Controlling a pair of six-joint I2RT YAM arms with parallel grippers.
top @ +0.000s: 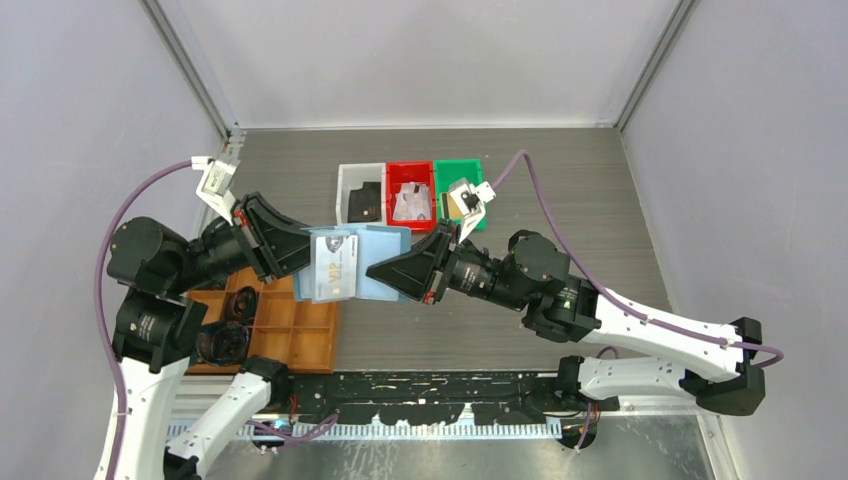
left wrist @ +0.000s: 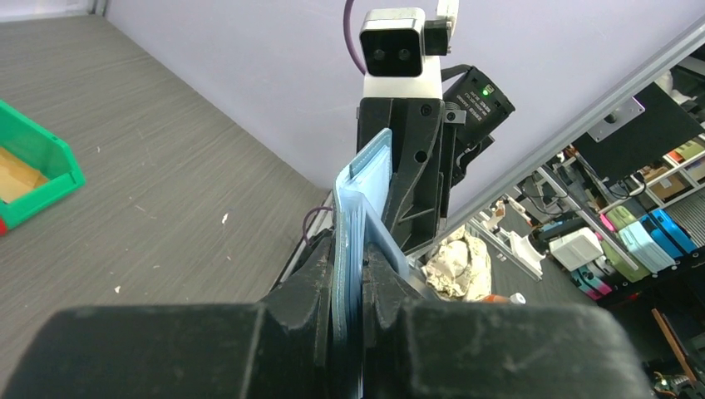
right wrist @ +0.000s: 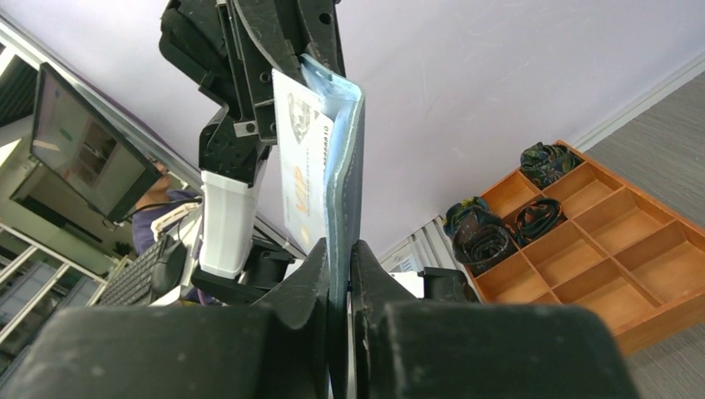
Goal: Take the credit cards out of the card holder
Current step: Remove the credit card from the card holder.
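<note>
The left gripper [left wrist: 349,278] is clamped on one flap of the card holder [top: 385,255] and the right gripper [right wrist: 339,262] on the other, holding it aloft near the compartment tray [top: 300,340]. It's soft and floppy. The white card [right wrist: 301,166] in the clear sleeve looks stiff, thin and slick, so pinch its edge.

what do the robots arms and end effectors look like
The left arm and right arm have white shells with black round joints. The left end effector and right end effector are black wedges. A purple cable runs to a white wrist camera on each.
</note>
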